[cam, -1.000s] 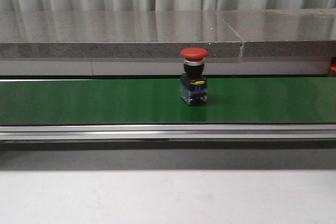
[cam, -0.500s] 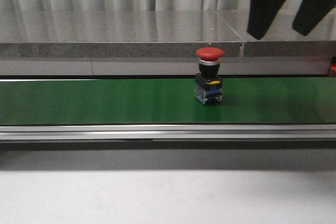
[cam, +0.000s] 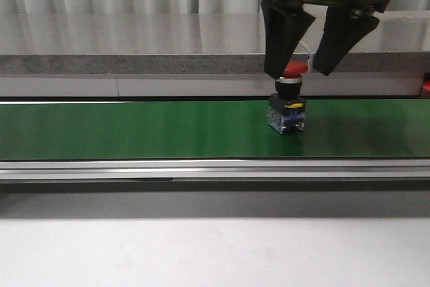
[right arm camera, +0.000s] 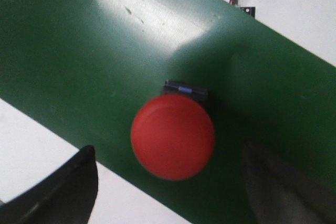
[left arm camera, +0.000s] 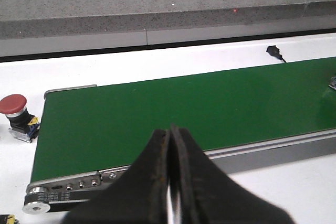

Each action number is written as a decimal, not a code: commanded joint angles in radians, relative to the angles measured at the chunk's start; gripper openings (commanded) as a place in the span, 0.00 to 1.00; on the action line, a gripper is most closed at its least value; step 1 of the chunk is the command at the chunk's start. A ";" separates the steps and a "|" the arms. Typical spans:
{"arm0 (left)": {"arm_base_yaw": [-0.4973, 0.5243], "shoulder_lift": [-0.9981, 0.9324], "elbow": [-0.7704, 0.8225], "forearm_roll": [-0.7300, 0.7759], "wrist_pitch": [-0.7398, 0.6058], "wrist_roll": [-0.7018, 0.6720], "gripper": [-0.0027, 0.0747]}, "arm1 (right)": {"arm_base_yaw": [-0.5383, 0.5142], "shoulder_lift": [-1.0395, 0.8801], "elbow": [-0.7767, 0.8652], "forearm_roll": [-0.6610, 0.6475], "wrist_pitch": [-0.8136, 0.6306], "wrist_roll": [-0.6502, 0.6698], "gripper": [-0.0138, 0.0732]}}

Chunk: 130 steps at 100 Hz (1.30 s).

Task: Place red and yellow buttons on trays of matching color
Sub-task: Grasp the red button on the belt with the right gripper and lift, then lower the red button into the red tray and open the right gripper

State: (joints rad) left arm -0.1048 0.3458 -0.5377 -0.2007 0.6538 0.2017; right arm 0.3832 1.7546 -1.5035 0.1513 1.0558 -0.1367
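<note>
Straddling target: right pincer (cam: 299, 72) hangs over the red button (cam: 293, 70), 1 finger on each side of the cap, jaws spread wide, no contact visible.
Right pincer state: released, gripping nothing; in the right wrist view both fingertips (right arm camera: 73, 192) sit clear of the cap with green belt showing between.
Red button: upright on the green conveyor belt (cam: 134, 129), right of belt centre in the front view; red mushroom cap (right arm camera: 172, 136) on a black collar, body below with a yellow label and a blue-and-clear base (cam: 287, 113).
Left pincer (left arm camera: 170, 182): clenched, fingers pressed together with only a thin seam between them, empty; sits near the belt's end roller, well apart from the right arm.
2nd red button (left arm camera: 16, 116): off the belt, on the white surface (left arm camera: 157, 64) just beside the belt's end, seen only in the left wrist view.
Around: grey stone ledge (cam: 134, 45) runs behind the belt; aluminium side rail (cam: 201, 169) along the near edge; small black sensor with cable (left arm camera: 274, 52) on the white surface past the belt's far edge.
In the way: nothing on the belt near the target; cap half hidden by the fingers in the front view.
Trays: edge of a red one at the far right of the front view.
</note>
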 commanded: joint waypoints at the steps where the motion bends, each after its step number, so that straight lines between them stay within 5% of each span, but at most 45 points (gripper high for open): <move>1: -0.009 0.009 -0.028 -0.021 -0.070 -0.003 0.01 | 0.000 -0.022 -0.039 0.015 -0.054 -0.019 0.78; 34: -0.009 0.009 -0.028 -0.021 -0.070 -0.003 0.01 | -0.002 -0.012 -0.039 0.004 -0.088 -0.019 0.36; 61: -0.009 0.009 -0.028 -0.021 -0.070 -0.003 0.01 | -0.102 -0.121 -0.039 0.003 -0.109 0.032 0.35; 101: -0.009 0.009 -0.028 -0.021 -0.070 -0.003 0.01 | -0.542 -0.190 -0.039 0.003 -0.117 0.123 0.35; 130: -0.009 0.009 -0.028 -0.021 -0.070 -0.003 0.01 | -0.749 -0.182 -0.037 0.003 -0.155 0.161 0.35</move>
State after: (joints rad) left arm -0.1048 0.3458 -0.5377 -0.2007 0.6538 0.2017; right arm -0.3223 1.6138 -1.5105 0.1466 0.9588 0.0125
